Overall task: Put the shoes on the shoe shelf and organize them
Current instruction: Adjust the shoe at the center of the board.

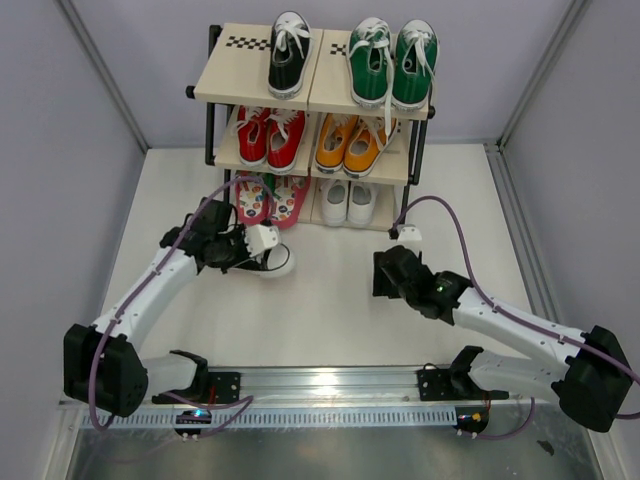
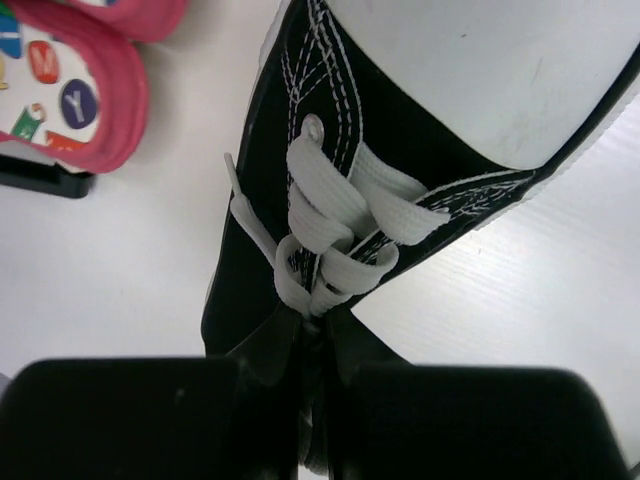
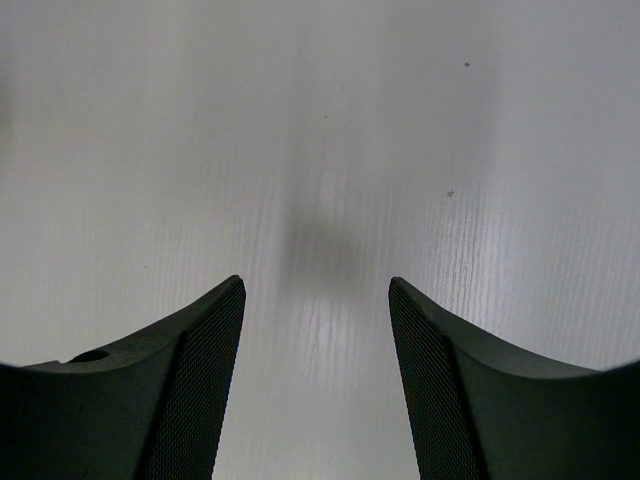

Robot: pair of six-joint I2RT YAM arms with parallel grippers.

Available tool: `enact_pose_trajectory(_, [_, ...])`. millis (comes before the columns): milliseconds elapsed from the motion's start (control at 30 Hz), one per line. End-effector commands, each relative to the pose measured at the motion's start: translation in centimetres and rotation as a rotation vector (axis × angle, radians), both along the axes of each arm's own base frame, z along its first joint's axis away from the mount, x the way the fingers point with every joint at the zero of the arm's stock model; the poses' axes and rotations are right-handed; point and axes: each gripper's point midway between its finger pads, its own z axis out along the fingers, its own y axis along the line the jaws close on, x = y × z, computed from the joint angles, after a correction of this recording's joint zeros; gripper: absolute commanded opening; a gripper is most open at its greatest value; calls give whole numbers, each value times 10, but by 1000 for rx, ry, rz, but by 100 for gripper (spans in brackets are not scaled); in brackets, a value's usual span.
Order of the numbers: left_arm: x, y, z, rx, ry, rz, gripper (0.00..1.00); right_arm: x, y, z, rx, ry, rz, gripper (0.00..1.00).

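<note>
While the black sneaker [image 2: 400,170] hangs above the table [image 1: 330,320] just in front of the shoe shelf [image 1: 225,82], I see the left gripper [image 2: 315,340] clamped shut on it, the jaws pinched together at the shoe's opening just behind the white laces (the white toe cap points away from the wrist camera). From above, that sneaker sits near the shelf's lower left bay, close to the pink flip-flops [image 1: 270,198] on the bottom tier, with the white shoes [image 1: 348,203] beside them to the right. On the middle tier I can make out the red pair [image 1: 268,135] on the left and the orange pair [image 1: 356,142] on the right. Up top, the other black sneaker [image 1: 289,55] stands alone on the left board, and the green sneakers [image 1: 392,62] stand side by side on the right board. My right gripper [image 3: 317,300] hangs over bare table in front of the shelf's right half, apart from it, jaws spread and holding nothing
</note>
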Motion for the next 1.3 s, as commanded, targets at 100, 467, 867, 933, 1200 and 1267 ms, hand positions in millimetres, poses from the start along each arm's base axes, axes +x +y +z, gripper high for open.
enact_pose_trajectory(100, [5, 8, 42, -123, 24, 526, 0, 6, -3, 8, 25, -41, -36, 64])
enact_pose_trajectory(467, [-21, 16, 42, -144, 271, 1147, 0, 5, 2, 9, 35, -27, -26, 64])
enact_pose_trajectory(867, [-64, 41, 14, -207, 234, 1538, 0, 8, 13, 7, 41, 0, -3, 64])
enact_pose_trajectory(933, [-67, 42, 1, -159, 267, 1575, 0, 8, 14, 7, 44, 5, 0, 64])
enact_pose_trajectory(1200, [-56, 31, -21, -193, 295, 1550, 2, 6, 8, 10, 40, -3, -19, 64])
enact_pose_trajectory(1267, [-55, 31, -23, -189, 290, 1544, 12, 6, 7, 9, 37, -1, -20, 64])
